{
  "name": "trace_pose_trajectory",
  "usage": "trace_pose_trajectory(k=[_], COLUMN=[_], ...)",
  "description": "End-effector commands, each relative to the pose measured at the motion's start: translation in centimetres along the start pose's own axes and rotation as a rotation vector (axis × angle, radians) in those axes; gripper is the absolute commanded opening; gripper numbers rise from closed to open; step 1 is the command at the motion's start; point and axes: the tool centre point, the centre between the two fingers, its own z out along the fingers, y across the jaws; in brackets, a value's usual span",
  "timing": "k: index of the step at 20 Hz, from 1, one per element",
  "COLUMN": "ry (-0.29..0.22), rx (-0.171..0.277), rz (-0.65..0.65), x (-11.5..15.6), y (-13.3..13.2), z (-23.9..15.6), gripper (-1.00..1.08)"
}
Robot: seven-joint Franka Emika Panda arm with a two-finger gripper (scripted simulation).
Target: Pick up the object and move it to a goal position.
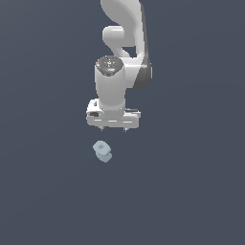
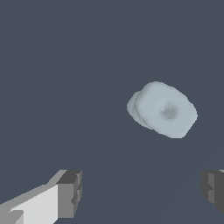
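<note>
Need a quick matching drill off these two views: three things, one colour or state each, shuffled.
Things:
1. object
2. pincer
3. fingertips

Descriptions:
A. dark grey pads
B. pale blue-grey, lumpy, lying free on the surface
C. open, holding nothing

Pairs: 1-B, 2-C, 3-A

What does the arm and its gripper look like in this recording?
The arm is glossy white with rounded segments and dark grey bands at the joints; one joint cap has a dark disc with small red marks. The gripper has a boxy white body with short, stubby tips. In the wrist view its fingers are blocky grey pads. No cables show.
</note>
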Motion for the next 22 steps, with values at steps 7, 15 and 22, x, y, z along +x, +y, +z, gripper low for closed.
trace_pose_trajectory(k=[7, 15, 22], ry=[0.010, 0.014, 0.013], rx=[-0.003, -0.004, -0.004], rz=[-0.054, -0.070, -0.101], x=[0.1, 0.1, 0.3], y=[-1.7, -2.3, -2.0], z=[-1.1, -1.4, -1.2], gripper=[1.00, 1.00, 1.00])
